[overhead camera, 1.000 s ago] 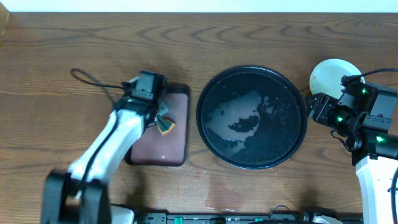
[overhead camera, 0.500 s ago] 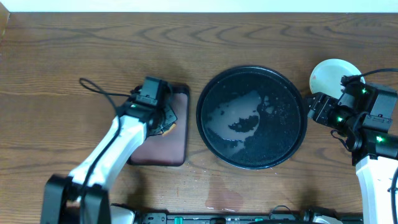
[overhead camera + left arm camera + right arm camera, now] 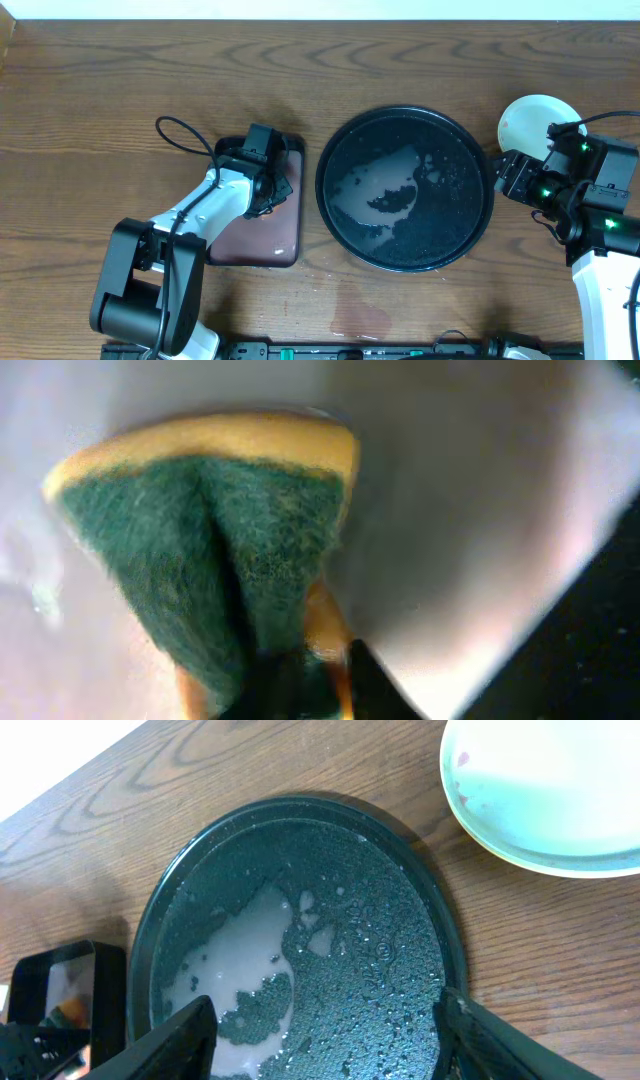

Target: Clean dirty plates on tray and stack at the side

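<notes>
green sponge (image 3: 200,560) is pinched by left gripper (image 3: 268,190) over maroon tray (image 3: 270,240); right gripper (image 3: 325,1025) is spread beside black tray (image 3: 300,830).

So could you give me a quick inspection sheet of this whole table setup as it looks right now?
Surface: wooden table, darker patch, maybe damp, near front edge.
Job's things: black tray wet, foamy, no plates on it; pale plate on the table beside it, reddish speck on rim.
Clutter: maroon tray.
Grippers: left tool pinching a sponge over the maroon tray; right tool open, empty.
Cables: black cable looped off left arm.
Surroundings: pale strip beyond the table.
</notes>
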Robot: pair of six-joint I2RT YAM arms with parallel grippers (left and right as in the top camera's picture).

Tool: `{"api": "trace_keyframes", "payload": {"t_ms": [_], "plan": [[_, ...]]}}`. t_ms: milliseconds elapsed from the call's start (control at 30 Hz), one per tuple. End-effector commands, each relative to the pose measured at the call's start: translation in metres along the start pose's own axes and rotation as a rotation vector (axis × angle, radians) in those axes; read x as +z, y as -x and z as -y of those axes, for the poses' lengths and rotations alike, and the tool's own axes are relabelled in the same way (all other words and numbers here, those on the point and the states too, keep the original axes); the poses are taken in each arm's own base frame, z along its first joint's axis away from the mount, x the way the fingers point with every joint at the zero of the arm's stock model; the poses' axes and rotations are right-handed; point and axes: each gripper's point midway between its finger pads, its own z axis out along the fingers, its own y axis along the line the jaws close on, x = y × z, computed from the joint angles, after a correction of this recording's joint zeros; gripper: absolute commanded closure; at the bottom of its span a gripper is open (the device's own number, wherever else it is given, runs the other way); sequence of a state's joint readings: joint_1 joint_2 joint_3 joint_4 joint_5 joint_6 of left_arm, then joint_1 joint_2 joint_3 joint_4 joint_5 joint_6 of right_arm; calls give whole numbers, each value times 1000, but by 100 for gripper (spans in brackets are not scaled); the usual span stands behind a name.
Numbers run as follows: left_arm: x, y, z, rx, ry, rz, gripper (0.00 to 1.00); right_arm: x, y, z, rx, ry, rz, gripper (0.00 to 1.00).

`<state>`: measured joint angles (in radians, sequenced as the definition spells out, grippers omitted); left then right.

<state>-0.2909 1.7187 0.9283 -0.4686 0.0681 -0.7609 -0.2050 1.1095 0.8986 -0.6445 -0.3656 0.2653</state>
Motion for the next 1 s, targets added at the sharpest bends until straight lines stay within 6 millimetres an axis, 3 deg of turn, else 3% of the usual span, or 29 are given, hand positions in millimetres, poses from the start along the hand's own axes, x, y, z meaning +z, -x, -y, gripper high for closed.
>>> {"api": "trace_keyframes", "payload": {"t_ms": [0, 100, 333, 467, 600, 700, 833, 900, 933, 967], "plan": [[-21, 8, -4, 15, 19, 41, 79, -3, 1, -4, -22, 6, 7, 33], [-57, 16, 6, 22, -49, 105, 74, -4, 1, -5, -23, 14, 9, 33], [-152, 20, 12, 20, -239, 285, 39, -26, 7, -16, -51, 36, 79, 31], [-188, 11, 3, 19, -301, 343, 36, -49, 2, -24, -68, 47, 121, 29], [-206, -4, -12, 19, -310, 352, 26, -73, -16, -28, -70, 48, 125, 28], [-206, -11, -21, 19, -290, 334, 19, -86, -33, -29, -64, 44, 110, 28], [-204, -14, -24, 19, -275, 319, 18, -101, -47, -31, -95, 44, 122, 27], [-203, -14, -24, 19, -272, 316, 18, -108, -47, -32, -111, 43, 149, 19], [-202, -14, -24, 19, -270, 314, 18, -110, -47, -33, -114, 46, 158, 6], [-202, -14, -24, 19, -268, 313, 18, -111, -47, -33, -115, 47, 161, 1]]}}
